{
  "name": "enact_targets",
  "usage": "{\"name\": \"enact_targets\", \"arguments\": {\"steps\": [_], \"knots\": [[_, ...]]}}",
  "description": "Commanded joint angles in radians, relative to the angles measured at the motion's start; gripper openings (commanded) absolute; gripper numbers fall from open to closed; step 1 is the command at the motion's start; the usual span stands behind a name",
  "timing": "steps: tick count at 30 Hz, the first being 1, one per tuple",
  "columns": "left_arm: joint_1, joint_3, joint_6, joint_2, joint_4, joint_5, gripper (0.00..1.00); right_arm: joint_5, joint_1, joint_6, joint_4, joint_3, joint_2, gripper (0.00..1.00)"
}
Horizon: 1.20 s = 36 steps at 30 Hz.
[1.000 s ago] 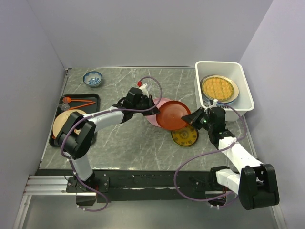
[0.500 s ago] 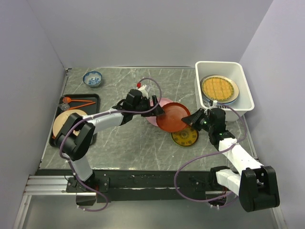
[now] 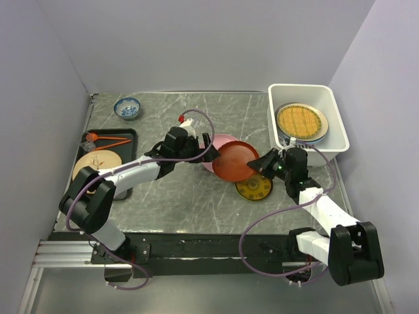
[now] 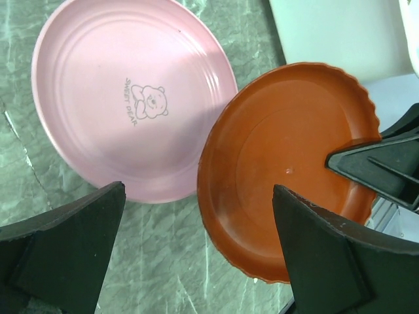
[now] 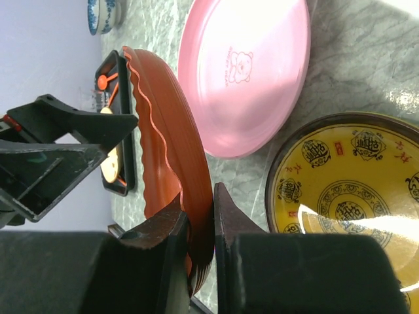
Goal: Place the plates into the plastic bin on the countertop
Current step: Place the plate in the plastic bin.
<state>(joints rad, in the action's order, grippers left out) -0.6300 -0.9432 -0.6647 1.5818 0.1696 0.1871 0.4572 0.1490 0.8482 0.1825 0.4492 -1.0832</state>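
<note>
The red-orange plate [image 3: 236, 160], held tilted at 8 o'clock of the plastic bin [image 3: 300, 86], is clamped at one rim by the right fingers [image 5: 163, 245] and could be levered loose. The left fingers [image 4: 65, 242] are spread apart, empty.

Plain lilac walls [image 3: 196, 46] on 3 sides, grey floor [image 3: 196, 302] at btm.

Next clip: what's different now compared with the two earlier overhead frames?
The left gripper drew back to the left, off the red-orange plate, and now stands open, apart from it. Its elbow swung down-left, uncovering the cream plate on the black tray. The right gripper stays shut on the red-orange plate's right rim, holding it tilted. The pink plate, yellow-patterned plate and plastic bin have not moved.
</note>
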Motion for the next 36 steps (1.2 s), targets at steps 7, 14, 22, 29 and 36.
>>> {"name": "enact_targets", "arguments": {"steps": [7,14,22,29,36], "knots": [[0.0,-0.008,0.004,-0.023,0.045,-0.018,0.99,-0.017,0.011,-0.003,-0.003,-0.006,0.095,0.0],[-0.002,-0.026,-0.012,-0.02,0.042,-0.026,0.99,-0.038,0.012,-0.014,-0.054,-0.018,0.146,0.0],[0.0,-0.037,-0.03,-0.032,0.039,-0.011,0.99,-0.09,0.011,-0.038,-0.14,-0.027,0.229,0.0],[0.0,-0.003,-0.032,-0.118,0.018,-0.092,0.99,-0.118,0.009,-0.069,-0.201,0.012,0.255,0.0],[0.035,0.014,-0.026,-0.192,-0.03,-0.123,0.99,-0.121,0.008,-0.078,-0.199,0.072,0.214,0.0]]}}
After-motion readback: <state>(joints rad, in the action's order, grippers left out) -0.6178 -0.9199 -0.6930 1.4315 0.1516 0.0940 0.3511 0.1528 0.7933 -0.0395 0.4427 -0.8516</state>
